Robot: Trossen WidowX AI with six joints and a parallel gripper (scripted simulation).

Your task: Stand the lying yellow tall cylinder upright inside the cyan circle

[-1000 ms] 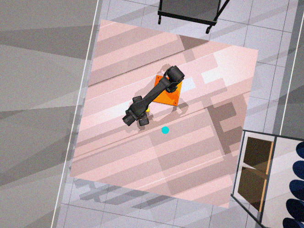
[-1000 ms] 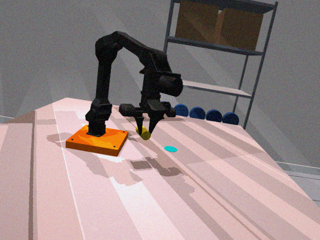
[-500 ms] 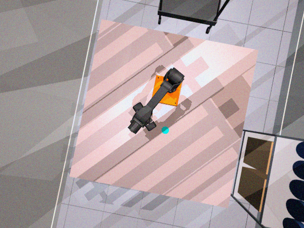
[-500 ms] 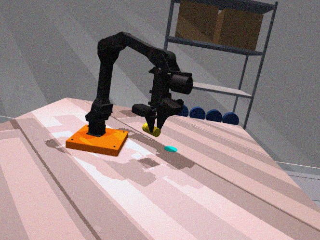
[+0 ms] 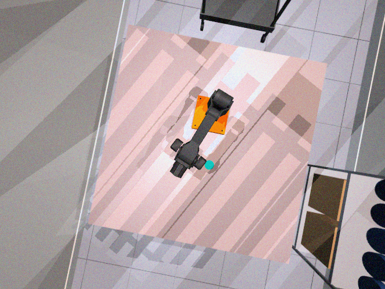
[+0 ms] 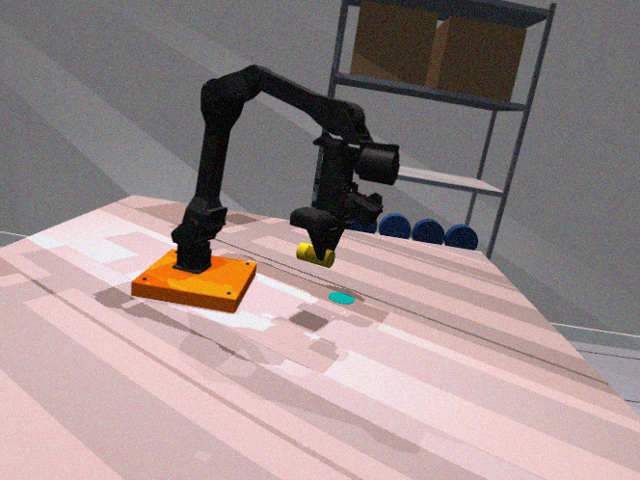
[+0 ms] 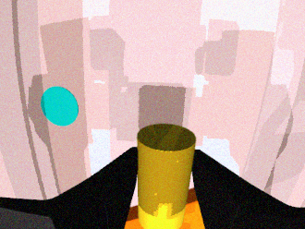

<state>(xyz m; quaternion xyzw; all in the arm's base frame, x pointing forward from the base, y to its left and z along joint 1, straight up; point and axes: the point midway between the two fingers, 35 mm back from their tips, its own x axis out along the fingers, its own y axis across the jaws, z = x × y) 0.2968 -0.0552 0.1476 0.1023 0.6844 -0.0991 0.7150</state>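
- The yellow tall cylinder (image 6: 315,254) hangs horizontal above the table (image 6: 465,361), clamped partway closed in the gripper (image 6: 324,247).
- The cyan circle (image 6: 341,297) lies near, below and aside, apart from the cylinder.
- This looks like the carry step; next calls for tipping it upright over the circle, then lowering.

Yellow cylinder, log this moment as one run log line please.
gripper: shut on yellow cylinder | cylinder: horizontal, off table | cyan circle: unoccupied, cylinder not over it | phase: carrying
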